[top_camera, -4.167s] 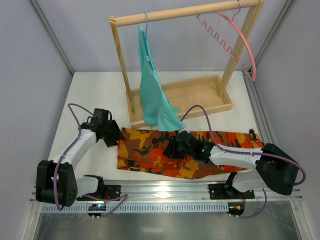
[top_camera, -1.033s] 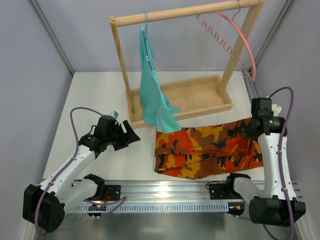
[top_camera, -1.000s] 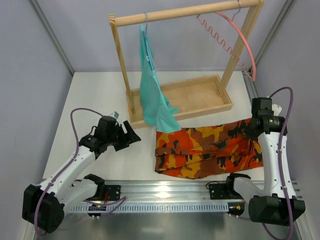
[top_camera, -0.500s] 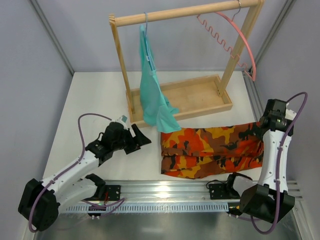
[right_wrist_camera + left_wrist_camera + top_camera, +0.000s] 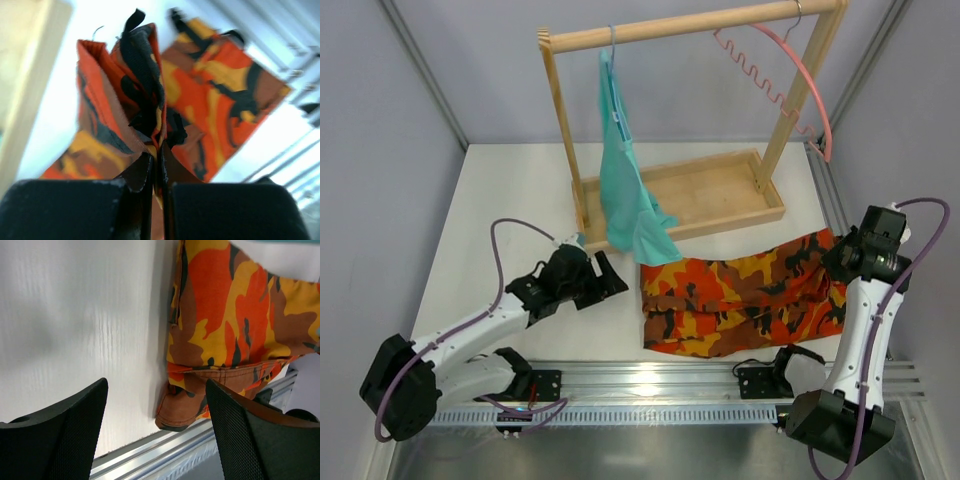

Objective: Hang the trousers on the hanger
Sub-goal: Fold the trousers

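Soft, limp cloth: the trousers (image 5: 740, 305) will sag, so take bunched edges. The right gripper (image 5: 156, 167) pinches one end; the left gripper (image 5: 156, 390) waits, fingers spread.

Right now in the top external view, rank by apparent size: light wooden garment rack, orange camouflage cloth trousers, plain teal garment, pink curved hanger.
1. light wooden garment rack, widest and tallest
2. orange camouflage trousers
3. plain teal garment
4. pink curved hanger, only a thin outline; it hangs high, nearer the camera, so its span may be exaggerated
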Robot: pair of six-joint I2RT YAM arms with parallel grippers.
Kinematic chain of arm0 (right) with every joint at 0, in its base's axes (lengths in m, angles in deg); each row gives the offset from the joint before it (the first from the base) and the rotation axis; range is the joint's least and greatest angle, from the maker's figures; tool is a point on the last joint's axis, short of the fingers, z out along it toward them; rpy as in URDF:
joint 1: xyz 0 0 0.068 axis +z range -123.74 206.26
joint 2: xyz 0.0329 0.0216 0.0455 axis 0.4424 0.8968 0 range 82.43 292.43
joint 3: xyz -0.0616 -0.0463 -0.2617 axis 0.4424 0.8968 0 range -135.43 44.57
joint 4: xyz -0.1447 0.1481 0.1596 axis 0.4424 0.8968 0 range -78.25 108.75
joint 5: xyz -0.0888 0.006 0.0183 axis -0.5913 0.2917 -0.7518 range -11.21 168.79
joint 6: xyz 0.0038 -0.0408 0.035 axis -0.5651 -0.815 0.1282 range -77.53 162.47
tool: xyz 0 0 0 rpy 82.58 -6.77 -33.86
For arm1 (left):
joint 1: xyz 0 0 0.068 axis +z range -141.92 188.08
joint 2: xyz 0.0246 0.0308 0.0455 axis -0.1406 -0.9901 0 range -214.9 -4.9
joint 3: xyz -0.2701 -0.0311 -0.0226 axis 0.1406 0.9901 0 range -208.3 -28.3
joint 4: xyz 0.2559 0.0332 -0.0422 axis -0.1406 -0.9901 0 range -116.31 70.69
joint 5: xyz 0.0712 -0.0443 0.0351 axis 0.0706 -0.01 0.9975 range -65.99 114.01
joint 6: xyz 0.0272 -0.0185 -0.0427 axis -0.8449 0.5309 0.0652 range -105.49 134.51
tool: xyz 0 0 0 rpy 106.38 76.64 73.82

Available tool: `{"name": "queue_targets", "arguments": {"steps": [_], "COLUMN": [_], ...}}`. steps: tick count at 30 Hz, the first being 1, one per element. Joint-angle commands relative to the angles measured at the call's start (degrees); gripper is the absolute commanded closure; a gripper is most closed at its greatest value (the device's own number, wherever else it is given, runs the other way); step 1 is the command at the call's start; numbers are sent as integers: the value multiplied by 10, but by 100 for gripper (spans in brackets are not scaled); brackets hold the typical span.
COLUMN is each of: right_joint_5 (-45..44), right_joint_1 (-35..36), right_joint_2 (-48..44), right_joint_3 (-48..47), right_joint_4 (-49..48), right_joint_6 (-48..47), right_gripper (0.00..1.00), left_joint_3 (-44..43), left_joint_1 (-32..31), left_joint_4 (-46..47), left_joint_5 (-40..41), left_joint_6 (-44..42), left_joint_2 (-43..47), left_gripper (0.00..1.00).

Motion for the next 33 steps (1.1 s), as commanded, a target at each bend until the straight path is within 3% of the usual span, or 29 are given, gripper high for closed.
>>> {"name": "queue_targets", "arguments": {"steps": [1,4,7,8,11,12,17,24,28,33], "right_joint_5": [207,277,272,265,204,190,62,-95,-167,-222], "right_joint_1": [0,26,99,155,253,323,499,782,930,998], "right_joint_2": [-49,-99,-139,-150,-194,-195,-195,-113,-36,86], "right_joint_3": [8,17,20,25,63,83,132,169,145,66], "right_joint_4": [-27,-33,-26,-31,-59,-63,-83,-183,-270,-350], "right_joint_6": [9,44,95,116,197,210,292,391,420,415], "right_gripper": [96,96,96,96,96,96,96,96,96,96], "left_joint_3": [-84,-170,-232,-244,-273,-278,-300,-218,-143,-65], "left_joint_1": [1,15,25,26,37,38,38,39,38,36], "left_joint_4": [-109,-208,-259,-263,-275,-275,-275,-224,-183,-89], "left_joint_5": [114,161,171,171,152,143,68,-27,-57,-120], "left_joint_6": [-43,-76,-99,-105,-115,-115,-128,-136,-91,-20], "left_joint_2": [27,13,4,6,21,28,36,88,134,154], "left_gripper": [21,22,22,22,23,23,24,26,27,26]}}
